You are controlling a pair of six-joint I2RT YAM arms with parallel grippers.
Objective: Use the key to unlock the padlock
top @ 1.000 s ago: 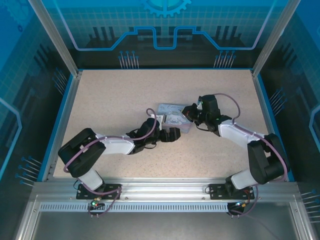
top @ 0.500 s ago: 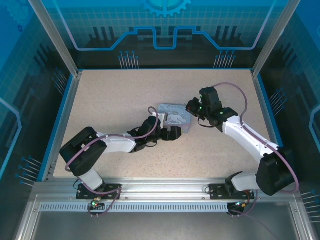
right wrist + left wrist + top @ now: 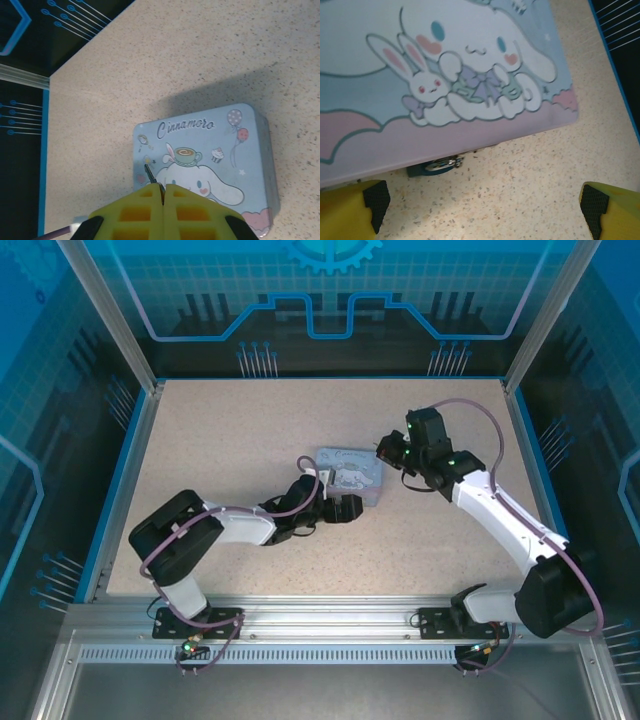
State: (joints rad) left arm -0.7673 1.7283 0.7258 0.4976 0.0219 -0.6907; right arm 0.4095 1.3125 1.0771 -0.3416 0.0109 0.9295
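The padlock is a tiny teal body with a silvery shackle. It hangs at the front edge of the pale blue cartoon tin, half tucked under the lid. My left gripper is open, its yellow fingers spread wide on either side of the bare table just in front of the lock. In the top view the left gripper sits at the tin's near edge. My right gripper is shut on the key, whose thin dark tip sticks out past the pads, above the tin. The right gripper hovers beside the tin's right side.
The tin lies mid-table on the speckled beige surface. A blue rim and dark walls border the table. Both arms reach in toward the tin from either side.
My right arm has risen and shifted slightly to the right, with the key still pinched. The left arm has barely shifted.
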